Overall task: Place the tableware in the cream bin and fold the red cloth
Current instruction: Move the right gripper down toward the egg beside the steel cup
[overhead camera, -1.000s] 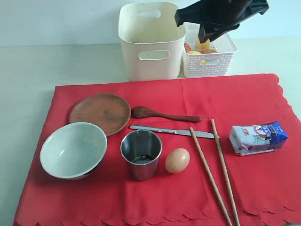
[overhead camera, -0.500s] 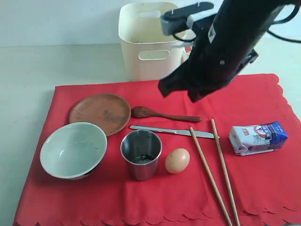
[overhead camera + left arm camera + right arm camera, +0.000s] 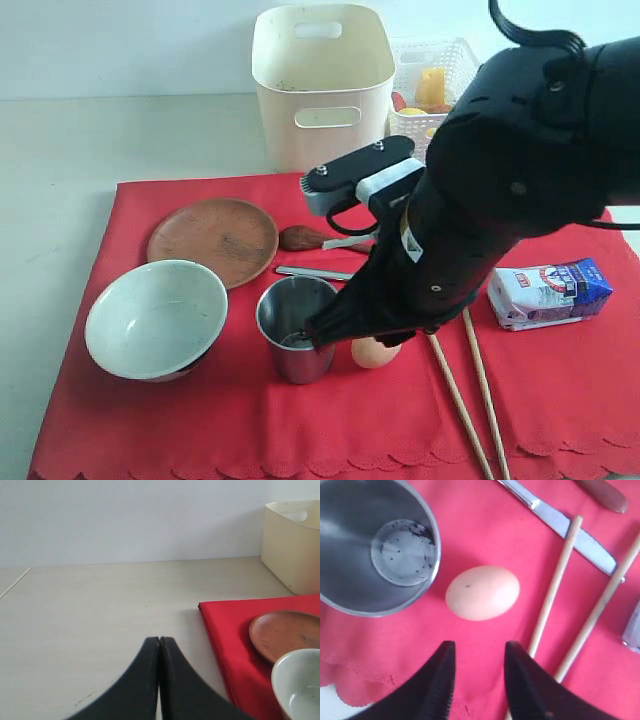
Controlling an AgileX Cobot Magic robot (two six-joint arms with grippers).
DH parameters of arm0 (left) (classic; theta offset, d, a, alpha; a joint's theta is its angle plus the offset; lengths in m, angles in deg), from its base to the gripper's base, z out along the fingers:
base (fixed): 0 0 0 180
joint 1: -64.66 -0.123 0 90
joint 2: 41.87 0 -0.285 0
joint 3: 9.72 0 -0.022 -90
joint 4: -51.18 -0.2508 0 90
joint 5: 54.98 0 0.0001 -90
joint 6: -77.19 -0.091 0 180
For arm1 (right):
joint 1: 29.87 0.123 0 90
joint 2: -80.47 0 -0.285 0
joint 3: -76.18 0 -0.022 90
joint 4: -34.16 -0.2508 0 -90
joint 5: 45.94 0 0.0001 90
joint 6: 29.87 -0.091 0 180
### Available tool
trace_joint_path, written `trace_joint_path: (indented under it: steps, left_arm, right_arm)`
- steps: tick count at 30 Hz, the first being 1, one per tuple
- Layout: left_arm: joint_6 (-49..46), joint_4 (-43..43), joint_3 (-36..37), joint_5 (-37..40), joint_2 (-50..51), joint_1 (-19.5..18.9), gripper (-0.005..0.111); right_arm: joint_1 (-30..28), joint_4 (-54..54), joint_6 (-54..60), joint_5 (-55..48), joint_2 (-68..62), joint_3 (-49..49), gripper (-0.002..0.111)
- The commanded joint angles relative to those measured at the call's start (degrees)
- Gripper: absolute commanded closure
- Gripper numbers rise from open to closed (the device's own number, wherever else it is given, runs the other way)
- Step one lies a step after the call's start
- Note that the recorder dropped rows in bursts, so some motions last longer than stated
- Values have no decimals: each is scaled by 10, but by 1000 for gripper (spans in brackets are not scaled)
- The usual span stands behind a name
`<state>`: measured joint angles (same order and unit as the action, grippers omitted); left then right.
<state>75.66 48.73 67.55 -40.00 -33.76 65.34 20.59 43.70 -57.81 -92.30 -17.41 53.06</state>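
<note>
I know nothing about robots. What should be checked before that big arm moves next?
1. Right pincer open, empty: ok.
2. Egg in line with it, apart from the steel cup: ok.
3. Pincer height above the red cloth: cannot tell.
4. Left pincer shut, over bare table: ok.
5. Cream bin upright, open top: ok.
6. Folding area clear: not ok, bowl and plate lie on the cloth.

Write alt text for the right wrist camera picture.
The right gripper, jaws parted and empty, hovers close to a tan egg lying on the red cloth. A steel cup stands on one side of the egg; two wooden chopsticks and a metal knife lie on the other.
</note>
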Motion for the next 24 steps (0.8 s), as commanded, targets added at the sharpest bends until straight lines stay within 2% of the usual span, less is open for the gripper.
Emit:
trace_joint_path:
  steps: [1, 4, 6, 24]
  left_arm:
    - [2, 3, -1, -1, -3, -1, 104]
    - [2, 3, -1, -1, -3, -1, 104]
    - [2, 3, -1, -1, -3, -1, 104]
    - [2, 3, -1, -1, -3, -1, 104]
  right_arm:
    - [8, 8, -8, 54, 1, -5, 52]
    - [8, 26, -8, 62, 0, -5, 38]
    - [8, 40, -8, 60, -3, -5, 34]
    - [8, 59, -13, 62, -79, -5, 33]
